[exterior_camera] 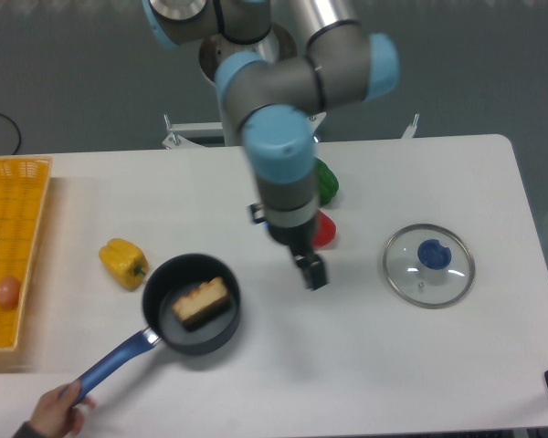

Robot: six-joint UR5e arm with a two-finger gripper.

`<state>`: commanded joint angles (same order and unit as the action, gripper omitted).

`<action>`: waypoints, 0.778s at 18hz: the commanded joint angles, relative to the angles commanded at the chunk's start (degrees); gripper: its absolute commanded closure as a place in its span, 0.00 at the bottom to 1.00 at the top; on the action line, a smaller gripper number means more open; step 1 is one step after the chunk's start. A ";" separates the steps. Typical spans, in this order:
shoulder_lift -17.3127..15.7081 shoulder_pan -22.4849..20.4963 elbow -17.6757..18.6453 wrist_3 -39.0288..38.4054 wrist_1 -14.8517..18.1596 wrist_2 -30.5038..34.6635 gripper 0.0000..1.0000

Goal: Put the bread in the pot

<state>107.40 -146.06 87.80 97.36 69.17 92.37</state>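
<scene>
Bread (202, 302), a pale tan crusted chunk, is seen lying inside the round black blue-handled pot (221, 330) (handle gripped by a hand (52, 411) at 7 o'clock). The gripper (313, 274) hangs empty near the middle of the picture; whether its fingers are parted cannot be told.

From my feed the arm (283, 137) is silver-grey tubing with light blue caps on the joints, and a polished metal link runs off the top edge. Wrist section is grey with a dark band and a small black stub sticking out its side. Pincer (312, 271) is small, black and blocky; I can't separate its fingers.
</scene>
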 joint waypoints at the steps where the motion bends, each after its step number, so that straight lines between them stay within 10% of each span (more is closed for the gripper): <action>1: 0.09 -1.32 0.00 2.46 0.00 -0.26 0.00; 14: 5.71 -11.44 -0.26 14.96 -3.96 -2.90 0.00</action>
<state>113.11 -157.50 87.54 112.32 65.21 89.47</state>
